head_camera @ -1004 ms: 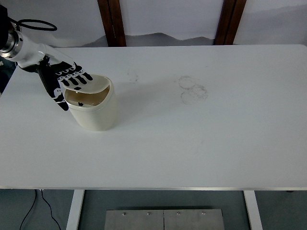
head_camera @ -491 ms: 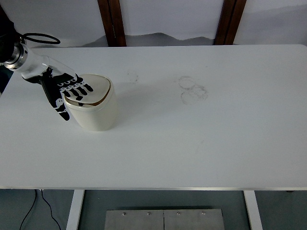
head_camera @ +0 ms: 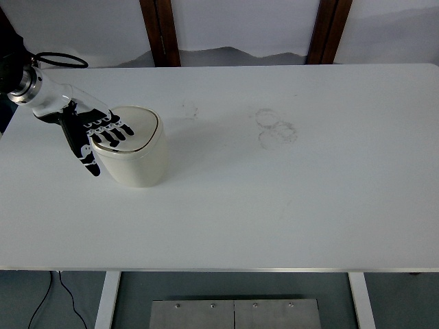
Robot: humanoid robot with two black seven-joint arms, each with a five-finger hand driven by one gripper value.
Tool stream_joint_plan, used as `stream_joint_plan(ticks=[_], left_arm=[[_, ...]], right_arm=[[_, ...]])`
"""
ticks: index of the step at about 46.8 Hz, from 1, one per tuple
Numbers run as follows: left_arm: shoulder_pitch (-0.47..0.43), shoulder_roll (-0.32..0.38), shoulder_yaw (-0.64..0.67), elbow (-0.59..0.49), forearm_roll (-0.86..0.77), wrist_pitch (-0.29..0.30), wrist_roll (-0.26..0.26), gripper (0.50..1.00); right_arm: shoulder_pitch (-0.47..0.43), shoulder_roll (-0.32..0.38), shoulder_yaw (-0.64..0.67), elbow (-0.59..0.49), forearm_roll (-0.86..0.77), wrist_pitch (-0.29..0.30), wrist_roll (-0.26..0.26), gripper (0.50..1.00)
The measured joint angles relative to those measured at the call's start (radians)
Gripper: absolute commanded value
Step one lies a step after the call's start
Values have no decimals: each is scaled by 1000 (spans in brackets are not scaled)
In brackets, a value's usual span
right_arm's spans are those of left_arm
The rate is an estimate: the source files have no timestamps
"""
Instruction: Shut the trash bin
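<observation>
Wide white rectangular table (head_camera: 274,205), near edge along bottom of view. On left part of table, standing upright: small cream-coloured plastic trash bin (head_camera: 140,164) with rounded lid (head_camera: 137,130) lying flat and closed. Resting on lid's left side: black-and-white five-fingered left hand (head_camera: 96,133), fingers (head_camera: 116,130) extended flat, grasping nothing. Farther back, right of centre: faint grey ring marks (head_camera: 276,127) on tabletop.
</observation>
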State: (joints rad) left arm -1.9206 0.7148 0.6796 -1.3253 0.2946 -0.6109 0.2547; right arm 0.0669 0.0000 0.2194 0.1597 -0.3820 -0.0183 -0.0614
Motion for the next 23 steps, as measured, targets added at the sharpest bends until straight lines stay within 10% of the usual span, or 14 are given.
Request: stream_joint_plan(ticks=[23], left_arm=[[4,0,0,0,0,0,0,1000]], right_arm=[[1,0,0,0,0,0,0,995]])
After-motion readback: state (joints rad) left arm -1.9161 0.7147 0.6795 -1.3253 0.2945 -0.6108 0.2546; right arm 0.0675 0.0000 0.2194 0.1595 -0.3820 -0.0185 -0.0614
